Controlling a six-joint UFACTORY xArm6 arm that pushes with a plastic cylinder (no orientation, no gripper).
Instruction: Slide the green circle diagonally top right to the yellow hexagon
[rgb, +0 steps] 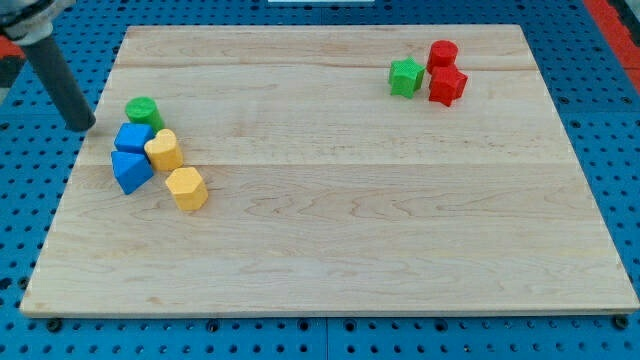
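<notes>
The pale wooden surface (330, 200) lies on a blue base and carries two groups of small blocks. My tip (84, 127), the lower end of a straight dark rod that leans in from the view's top left corner, rests at the left edge of the surface, just left of the green circle block (142, 110) and apart from it. There are no fingers on this rod, so nothing is spread, pressed together or pinching. The green circle stands at the far end of the left group. Directly below it, touching or nearly touching, is a blue block (133, 138) with a slanted top, and a second blue block (131, 170) of a wedge-like shape lies nearer to the view's bottom. A yellow rounded block (163, 150) sits against the right side of the two blue blocks. The yellow hexagon block (186, 188) is just beside it, lower and a little to the right. Far away, near the view's top right, a green star-like block (405, 77) stands just left of two red blocks: a red cylinder (442, 54) farther back and a red angular block (447, 85) in front of it; these three are close together.
</notes>
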